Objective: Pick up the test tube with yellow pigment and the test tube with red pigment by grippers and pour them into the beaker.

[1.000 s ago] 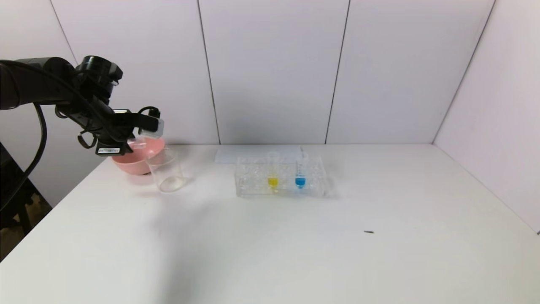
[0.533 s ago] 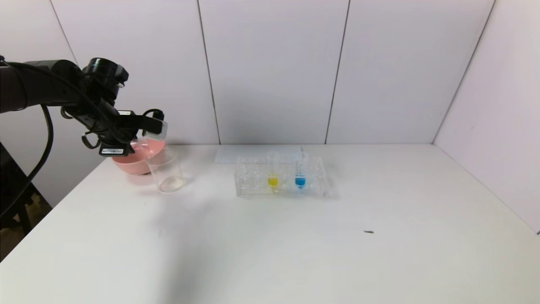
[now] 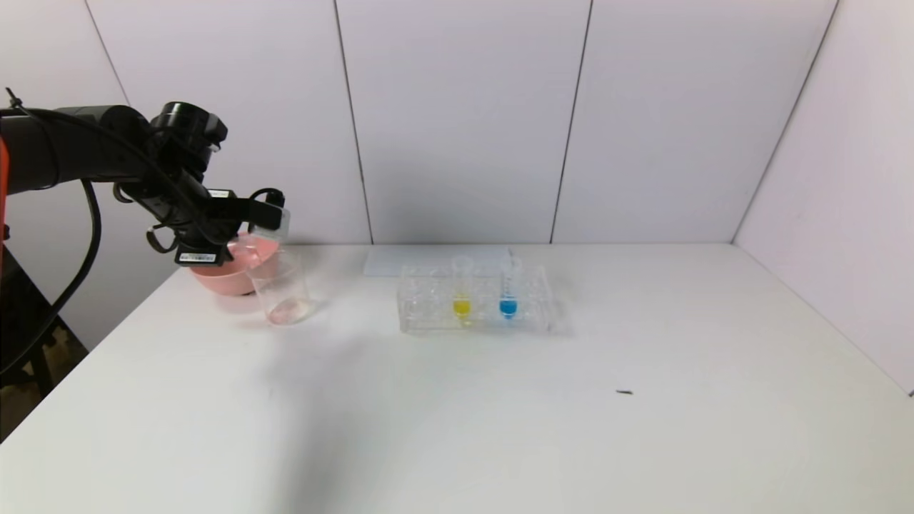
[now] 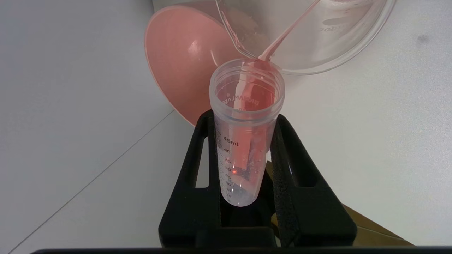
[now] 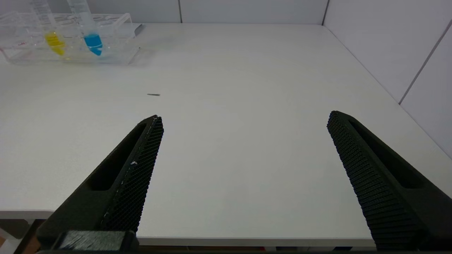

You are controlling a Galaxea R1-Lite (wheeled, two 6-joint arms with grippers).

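Note:
My left gripper [image 3: 265,215] [image 4: 243,118] is shut on the test tube with red pigment [image 4: 245,116], tipped over the rim of the beaker [image 3: 280,289] [image 4: 332,38]. A thin red stream runs from the tube's mouth into the beaker, and pink liquid lies at the beaker's bottom. The test tube with yellow pigment [image 3: 461,289] [image 5: 49,30] stands upright in the clear rack [image 3: 428,308]. My right gripper [image 5: 243,121] is open and empty above the table's front edge; it does not show in the head view.
A pink bowl [image 3: 220,275] [image 4: 176,60] sits just behind the beaker, close to my left arm. A blue-liquid tube [image 3: 508,289] [image 5: 88,31] stands beside the yellow one in the rack. A small dark speck [image 3: 624,392] lies on the white table.
My left gripper has shifted a little right and down with the tube, tilting it further over the beaker. Pink liquid now shows at the beaker's bottom.

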